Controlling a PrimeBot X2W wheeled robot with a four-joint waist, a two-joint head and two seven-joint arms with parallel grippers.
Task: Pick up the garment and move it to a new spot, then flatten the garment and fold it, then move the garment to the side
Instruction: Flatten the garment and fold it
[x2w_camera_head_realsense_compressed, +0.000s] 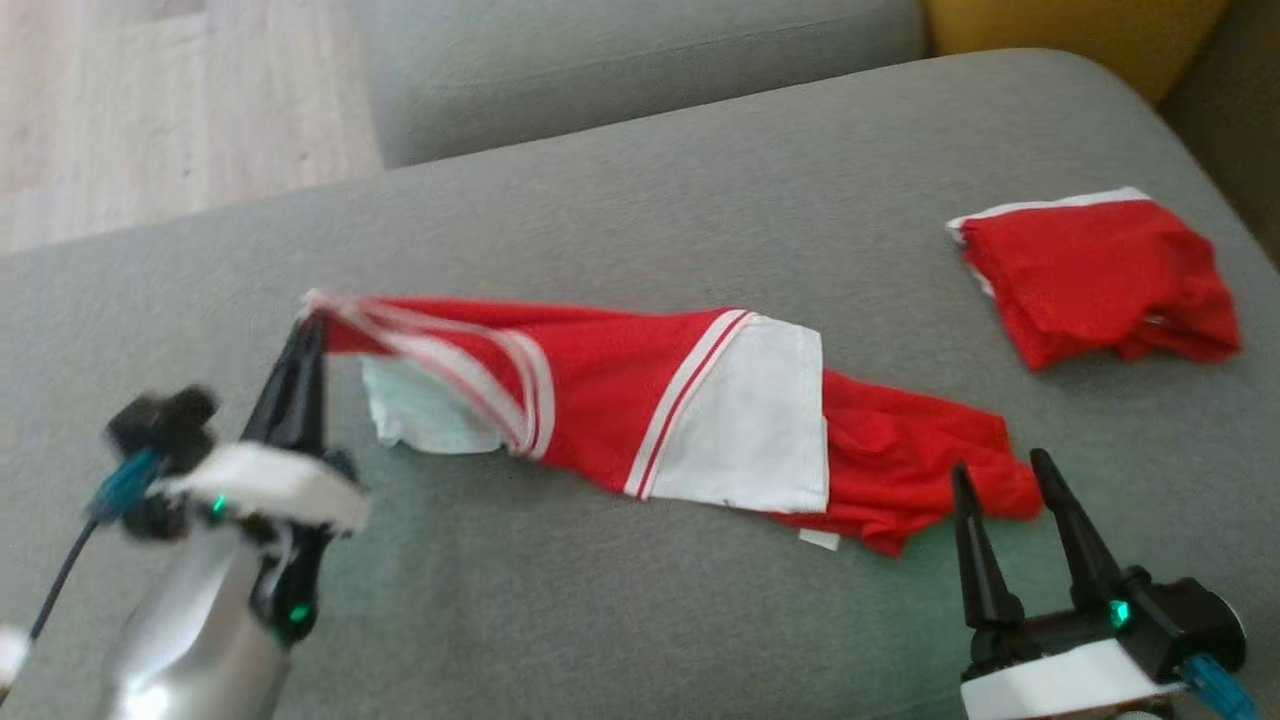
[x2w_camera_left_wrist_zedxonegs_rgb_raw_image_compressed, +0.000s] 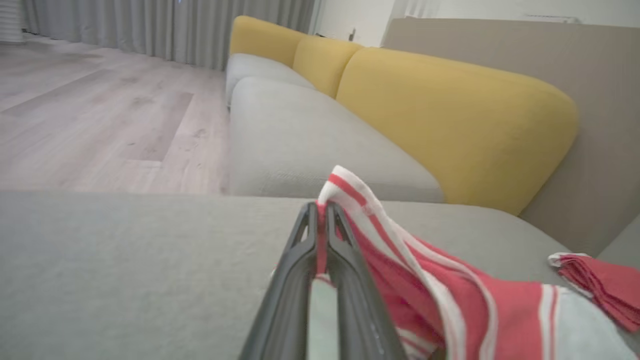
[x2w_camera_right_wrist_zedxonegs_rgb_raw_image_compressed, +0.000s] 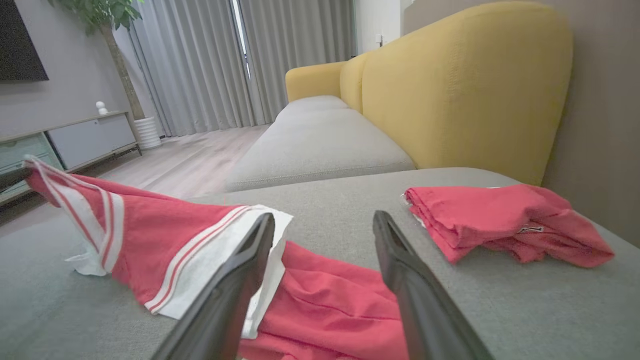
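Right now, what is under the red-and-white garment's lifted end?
Beneath the red-and-white garment, a pale fabric flap rests on the grey sofa cushion; whatever lies under its flat middle is covered.

A grey sofa seat cushion (x2w_camera_head_realsense_compressed: 620, 170) carries two pieces of clothing. A red-and-white garment (x2w_camera_head_realsense_compressed: 600, 395) lies stretched lengthwise across its middle: crumpled red cloth at the right end, a white panel edged with stripes in the centre, and a striped band at the left end raised off the fabric, with a pale white piece flat beneath it. Well apart, near the cushion's far right edge, rests a folded red garment (x2w_camera_head_realsense_compressed: 1100, 280) with a white edge showing along its far side.
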